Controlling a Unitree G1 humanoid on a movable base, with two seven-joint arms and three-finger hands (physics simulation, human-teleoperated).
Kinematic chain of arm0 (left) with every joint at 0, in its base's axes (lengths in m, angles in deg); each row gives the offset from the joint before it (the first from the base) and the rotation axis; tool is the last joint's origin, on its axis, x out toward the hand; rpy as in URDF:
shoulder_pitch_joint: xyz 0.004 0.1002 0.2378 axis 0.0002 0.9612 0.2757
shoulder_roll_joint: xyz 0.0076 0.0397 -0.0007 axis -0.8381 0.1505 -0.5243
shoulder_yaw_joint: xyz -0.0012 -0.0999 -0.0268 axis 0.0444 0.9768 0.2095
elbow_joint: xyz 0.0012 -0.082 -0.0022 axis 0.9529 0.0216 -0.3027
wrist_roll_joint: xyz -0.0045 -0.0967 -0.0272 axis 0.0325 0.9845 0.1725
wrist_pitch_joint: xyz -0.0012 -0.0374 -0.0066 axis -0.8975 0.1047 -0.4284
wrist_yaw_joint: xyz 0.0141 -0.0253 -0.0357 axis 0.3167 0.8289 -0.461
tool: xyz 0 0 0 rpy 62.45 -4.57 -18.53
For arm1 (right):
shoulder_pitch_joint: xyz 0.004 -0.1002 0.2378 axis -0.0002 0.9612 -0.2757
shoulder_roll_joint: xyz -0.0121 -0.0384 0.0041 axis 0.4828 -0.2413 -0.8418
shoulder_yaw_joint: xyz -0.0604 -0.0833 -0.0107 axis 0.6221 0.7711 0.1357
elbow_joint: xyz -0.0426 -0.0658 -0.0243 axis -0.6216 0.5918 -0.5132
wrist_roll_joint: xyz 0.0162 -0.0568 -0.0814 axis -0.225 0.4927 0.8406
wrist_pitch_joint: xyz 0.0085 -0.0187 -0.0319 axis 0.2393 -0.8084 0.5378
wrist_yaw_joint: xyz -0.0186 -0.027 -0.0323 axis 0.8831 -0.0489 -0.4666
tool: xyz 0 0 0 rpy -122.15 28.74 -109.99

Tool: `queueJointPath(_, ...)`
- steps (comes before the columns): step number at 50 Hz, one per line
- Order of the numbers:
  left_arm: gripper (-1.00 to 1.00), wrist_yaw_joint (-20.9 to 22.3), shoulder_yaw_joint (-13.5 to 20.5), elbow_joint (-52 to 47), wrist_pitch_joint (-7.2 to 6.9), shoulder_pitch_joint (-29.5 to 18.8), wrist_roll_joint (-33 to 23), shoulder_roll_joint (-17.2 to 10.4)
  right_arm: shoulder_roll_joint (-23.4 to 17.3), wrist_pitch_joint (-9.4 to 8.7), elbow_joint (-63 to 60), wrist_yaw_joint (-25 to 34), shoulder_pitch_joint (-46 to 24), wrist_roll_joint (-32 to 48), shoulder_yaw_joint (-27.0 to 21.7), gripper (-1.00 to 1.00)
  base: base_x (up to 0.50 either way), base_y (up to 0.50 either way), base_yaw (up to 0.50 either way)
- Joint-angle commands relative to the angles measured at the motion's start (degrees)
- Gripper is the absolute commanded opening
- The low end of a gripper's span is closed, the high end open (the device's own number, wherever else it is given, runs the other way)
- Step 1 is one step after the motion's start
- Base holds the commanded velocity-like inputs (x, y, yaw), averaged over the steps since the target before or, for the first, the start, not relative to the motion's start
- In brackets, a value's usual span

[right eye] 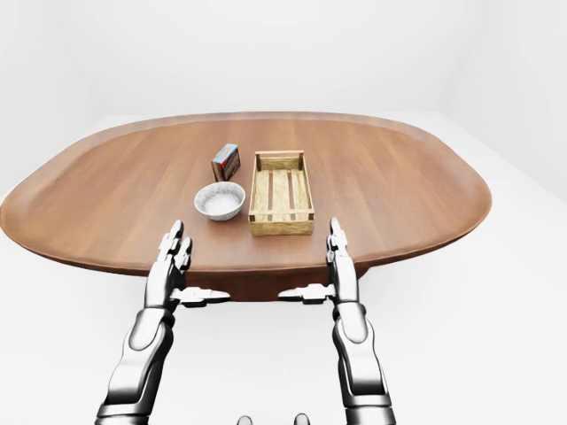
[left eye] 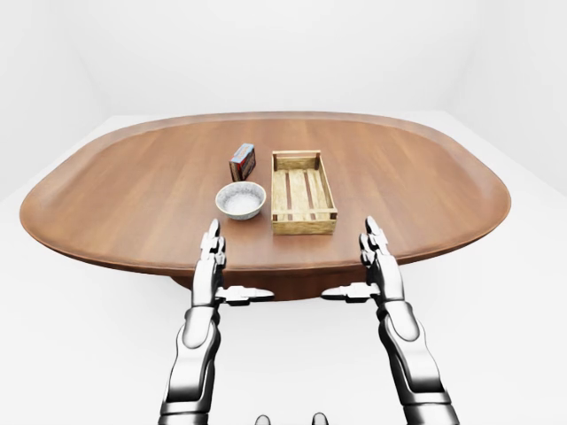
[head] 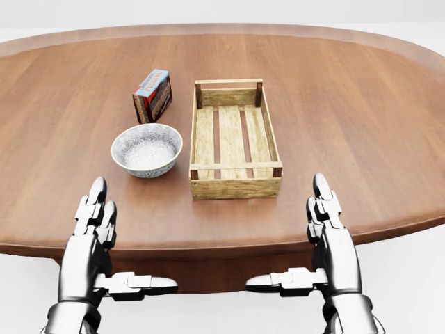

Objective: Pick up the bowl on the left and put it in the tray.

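The bowl sits left of centre in the head view, just beside the tray but apart from its left wall; it lies up and slightly right of the left hand, plainly the nearer one; being round, it has no axis to favour; the tray runs lengthwise up the frame; left hand and right hand hover at the lower edge of the table, fingers straight, thumbs out, holding nothing.

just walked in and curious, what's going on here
A humanoid robot faces a wooden table with both hands open and holding nothing. In the head view the left hand hovers below the bowl and the right hand below the right corner of the tray. The bowl sits on the table left of the empty tray, a small box above it. The bowl is not yet picked up.
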State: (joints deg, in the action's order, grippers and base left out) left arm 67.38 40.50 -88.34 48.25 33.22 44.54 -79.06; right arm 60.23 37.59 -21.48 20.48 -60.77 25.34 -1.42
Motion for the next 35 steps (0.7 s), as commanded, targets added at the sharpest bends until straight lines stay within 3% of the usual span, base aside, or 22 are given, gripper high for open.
queueJointPath(1, 1.00, 1.86, 1.68, -1.76, 0.04, 0.49, 1.69, -0.68, -0.76, -0.89, -1.60, 1.44, 0.70, 0.11, -1.44, 1.00, 0.00, 0.00, 0.00)
queueJointPath(13, 1.00, 1.89, 2.77, -2.34, -0.28, 0.19, 2.83, -1.03, -0.41, -0.54, -1.00, 1.71, 1.15, 0.61, -0.66, 1.00, 0.00, 0.00, 0.00)
queueJointPath(14, 1.00, 2.06, 3.21, -4.09, -1.37, 0.38, 3.49, -1.25, -0.44, -1.59, -2.15, 1.83, 1.28, 0.67, -0.52, 1.00, 0.00, 0.00, 0.00)
queueJointPath(15, 1.00, 2.07, 3.24, -4.20, -1.44, 0.39, 3.52, -1.26, -0.43, -1.66, -2.23, 1.85, 1.29, 0.68, -0.52, 1.00, 0.00, 0.00, 0.00)
queueJointPath(35, 1.00, 2.12, 3.29, -4.23, -1.47, 0.39, 3.47, -1.21, -0.39, -1.67, -2.25, 1.90, 1.29, 0.72, -0.56, 1.00, 0.00, 0.00, 0.00)
